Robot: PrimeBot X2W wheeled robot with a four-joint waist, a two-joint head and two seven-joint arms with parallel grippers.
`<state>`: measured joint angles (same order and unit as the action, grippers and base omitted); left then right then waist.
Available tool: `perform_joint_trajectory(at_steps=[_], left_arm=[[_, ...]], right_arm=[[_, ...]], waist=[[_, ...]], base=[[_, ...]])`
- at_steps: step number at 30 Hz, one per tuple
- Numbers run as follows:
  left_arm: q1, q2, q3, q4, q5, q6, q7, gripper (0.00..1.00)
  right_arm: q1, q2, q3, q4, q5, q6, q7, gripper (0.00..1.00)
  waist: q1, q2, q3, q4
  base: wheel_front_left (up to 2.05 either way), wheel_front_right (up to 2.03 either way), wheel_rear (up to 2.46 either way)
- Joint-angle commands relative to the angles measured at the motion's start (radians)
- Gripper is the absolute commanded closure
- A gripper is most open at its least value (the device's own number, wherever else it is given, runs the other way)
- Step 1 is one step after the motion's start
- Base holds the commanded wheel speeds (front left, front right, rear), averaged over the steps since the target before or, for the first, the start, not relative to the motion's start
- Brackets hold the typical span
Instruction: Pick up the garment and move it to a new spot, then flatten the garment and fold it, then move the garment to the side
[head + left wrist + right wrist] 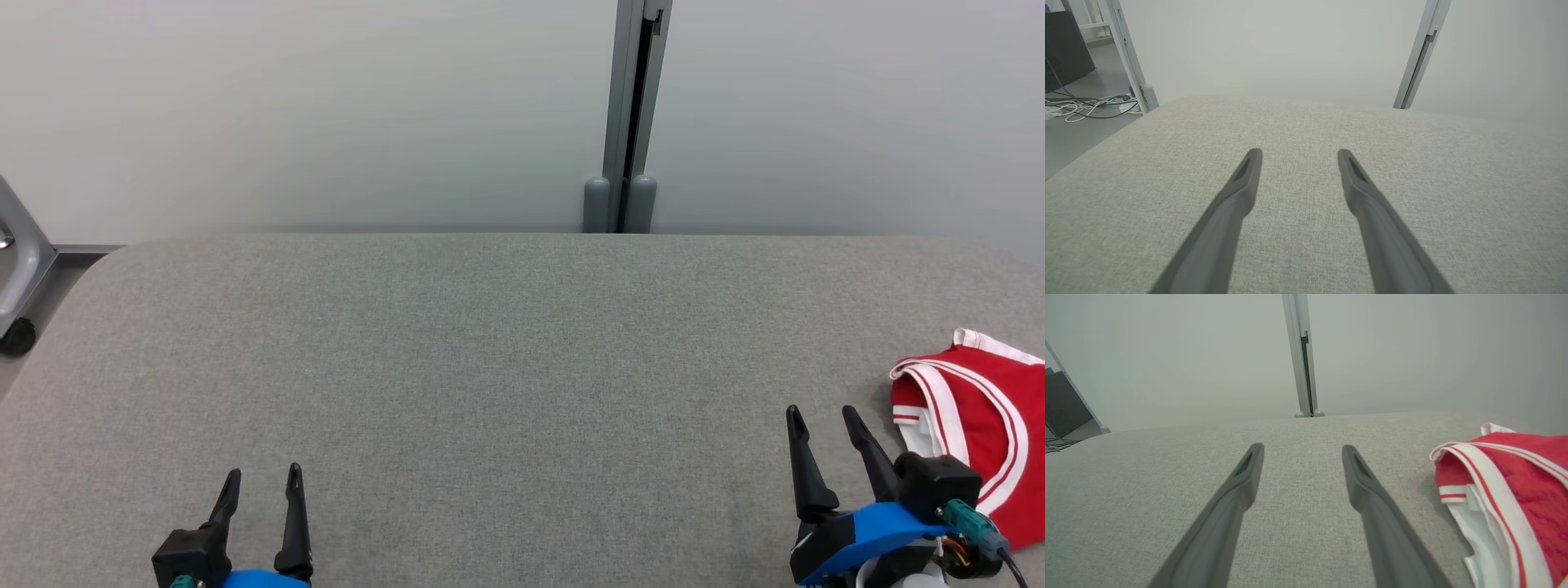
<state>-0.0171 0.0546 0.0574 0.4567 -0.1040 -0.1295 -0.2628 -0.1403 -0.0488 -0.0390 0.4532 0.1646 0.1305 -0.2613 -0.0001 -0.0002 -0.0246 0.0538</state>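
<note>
Matt woven table [490, 343]; cloth garment [992, 408]

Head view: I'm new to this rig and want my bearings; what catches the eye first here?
The folded red garment with white striped trim stands out, lying at the right edge of the broad grey fabric-covered table, just right of the right gripper. That gripper and the left gripper are both open above bare fabric at the bottom corners. Behind the table, a grey metal post splits the pale wall.
</note>
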Motion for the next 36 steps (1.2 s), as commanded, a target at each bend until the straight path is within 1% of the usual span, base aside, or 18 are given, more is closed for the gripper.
perform_joint_trajectory(at_steps=[1,7,8,11,24,36], left_arm=[[0.012,-0.002,0.006,-0.004,0.004,-0.002,-0.002,0.00],[0.021,-0.004,-0.012,-0.012,-0.015,-0.002,-0.002,0.00],[0.014,-0.002,-0.010,-0.006,-0.016,0.000,0.000,1.00],[0.023,-0.007,-0.005,0.025,-0.027,0.000,0.011,1.00],[-0.001,-0.006,0.008,-0.017,-0.285,0.000,0.077,1.00],[-0.015,-0.005,0.014,-0.053,-0.492,0.000,0.125,1.00]], right_arm=[[0.014,-0.004,-0.001,0.003,0.009,0.001,-0.005,0.00],[0.017,-0.004,0.001,0.000,0.021,0.001,-0.005,0.00],[0.004,0.000,0.000,0.007,0.015,0.000,0.001,1.00],[0.015,0.006,-0.003,0.038,0.024,0.000,0.011,1.00],[0.017,0.004,-0.017,-0.005,0.272,0.000,0.076,1.00],[0.021,0.003,-0.024,-0.044,0.471,0.000,0.124,1.00]], waist=[[0.0001,0.0002,-0.007,-0.004],[0.0001,0.0002,-0.023,-0.009],[0.0001,0.0001,-0.024,-0.009],[0.0002,0.0002,-0.024,-0.009],[0.0002,0.0002,-0.018,-0.014],[0.0002,0.0002,-0.013,-0.018]], base=[[0.00,0.00,0.00],[0.00,0.00,0.00],[0.00,0.00,0.00],[0.00,0.00,0.00],[0.00,0.00,0.00],[0.00,0.00,0.00]])
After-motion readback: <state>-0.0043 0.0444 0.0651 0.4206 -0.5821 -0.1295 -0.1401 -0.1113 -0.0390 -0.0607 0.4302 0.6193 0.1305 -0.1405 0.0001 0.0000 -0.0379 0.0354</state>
